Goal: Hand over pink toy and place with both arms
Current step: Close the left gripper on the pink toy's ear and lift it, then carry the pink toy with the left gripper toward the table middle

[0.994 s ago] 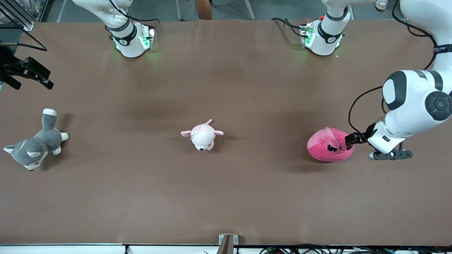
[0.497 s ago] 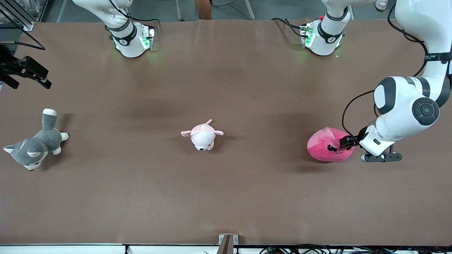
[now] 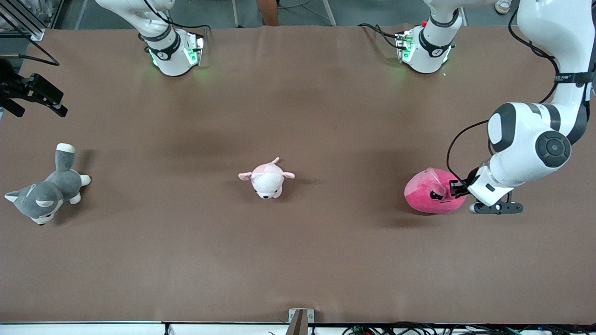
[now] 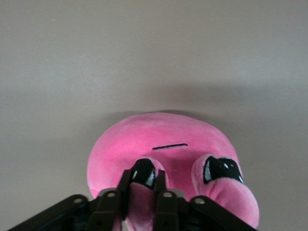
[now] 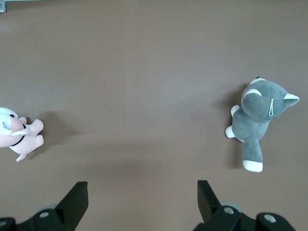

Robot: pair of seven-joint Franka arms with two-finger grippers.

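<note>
**Jaws pinched on the pink toy at the left arm's end**

Your pink toy (image 3: 433, 191) sits on the counter (image 3: 298, 260) toward the left arm's end, face toward the front camera. Your left gripper (image 3: 457, 188) is low at its side, and the left wrist view shows the jaws drawn narrow, pinching a fold of pink plush beside one dark eye.

At about the same depth you have the pale pink-and-white plush (image 3: 267, 178) mid-counter and the grey husky plush (image 3: 45, 191) at the right arm's end, each lying well apart from the others.

Your right gripper (image 3: 33, 96) waits in the air over the counter's edge at the right arm's end, jaws spread wide and holding nothing.
</note>
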